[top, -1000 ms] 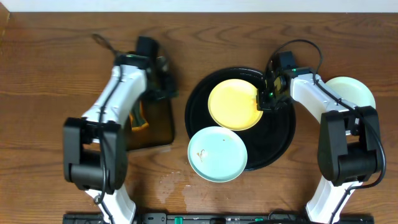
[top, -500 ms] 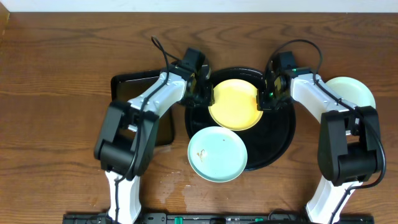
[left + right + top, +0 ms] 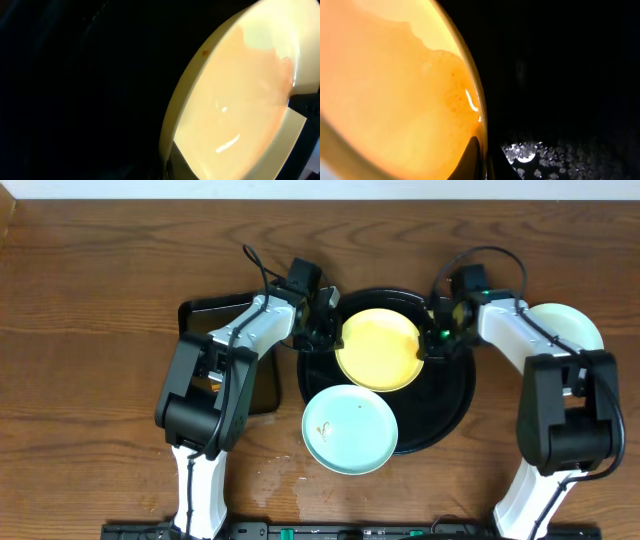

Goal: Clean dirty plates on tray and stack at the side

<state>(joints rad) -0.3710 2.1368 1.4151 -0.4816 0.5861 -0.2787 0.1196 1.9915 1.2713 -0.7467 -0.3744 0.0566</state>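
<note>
On the round black tray (image 3: pixel 440 405) lies a pale yellow plate (image 3: pixel 378 348) with an orange film across its inside (image 3: pixel 385 85). My left gripper (image 3: pixel 333 332) is shut on its left rim, with one dark finger (image 3: pixel 176 159) lying inside the plate (image 3: pixel 235 100). My right gripper (image 3: pixel 432 343) is shut on the opposite rim, its fingers (image 3: pixel 472 157) straddling the edge. A mint-blue plate (image 3: pixel 350 428) with small brown smears overlaps the tray's front left rim. Another mint-blue plate (image 3: pixel 570 328) rests on the table at the right, partly behind my right arm.
A dark rectangular tray (image 3: pixel 262 385) sits left of the round tray, partly under my left arm, with something orange (image 3: pixel 214 380) on it. White flecks (image 3: pixel 530 152) dot the black tray (image 3: pixel 560 75) beside the yellow plate. A faint wet patch (image 3: pixel 280 470) marks the table in front.
My left arm swung right from the rectangular tray to the yellow plate's left rim and closed there. My right gripper kept its grip and shifted only slightly.
</note>
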